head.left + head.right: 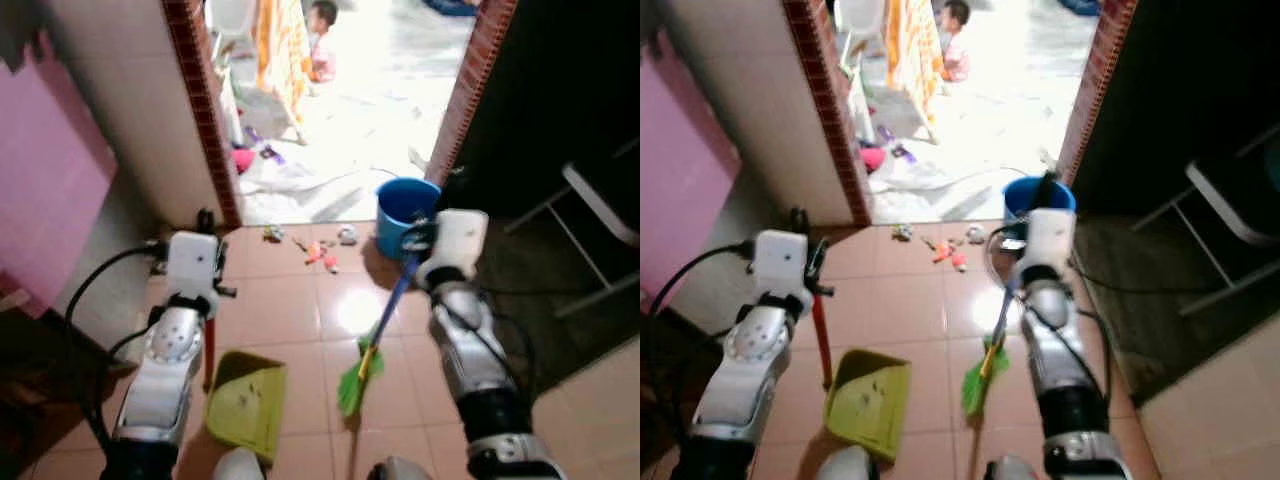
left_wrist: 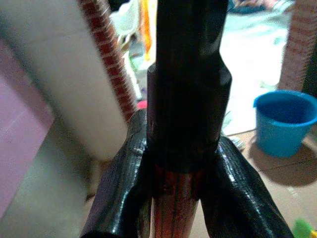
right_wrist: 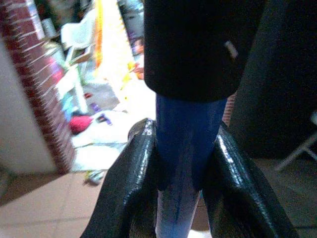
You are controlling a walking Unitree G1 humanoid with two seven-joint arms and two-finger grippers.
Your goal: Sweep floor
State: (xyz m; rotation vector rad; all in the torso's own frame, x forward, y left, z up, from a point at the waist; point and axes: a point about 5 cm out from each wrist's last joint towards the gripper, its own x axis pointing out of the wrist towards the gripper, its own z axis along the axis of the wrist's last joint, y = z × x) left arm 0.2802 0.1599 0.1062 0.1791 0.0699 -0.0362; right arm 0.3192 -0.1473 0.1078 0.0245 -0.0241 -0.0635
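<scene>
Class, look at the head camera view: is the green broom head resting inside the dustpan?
No. The green broom head sits on the bare tile to one side of the dustpan, with floor showing between them.

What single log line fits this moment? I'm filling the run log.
left gripper shut on dustpan handle | right gripper shut on broom handle | litter unswept near bucket

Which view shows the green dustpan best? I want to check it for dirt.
The left eye view: the dustpan lies whole on the tiles, a few dark specks inside. The right eye view shows it too, nearer the left edge. In the left wrist view, the left claw grips its red handle.
</scene>
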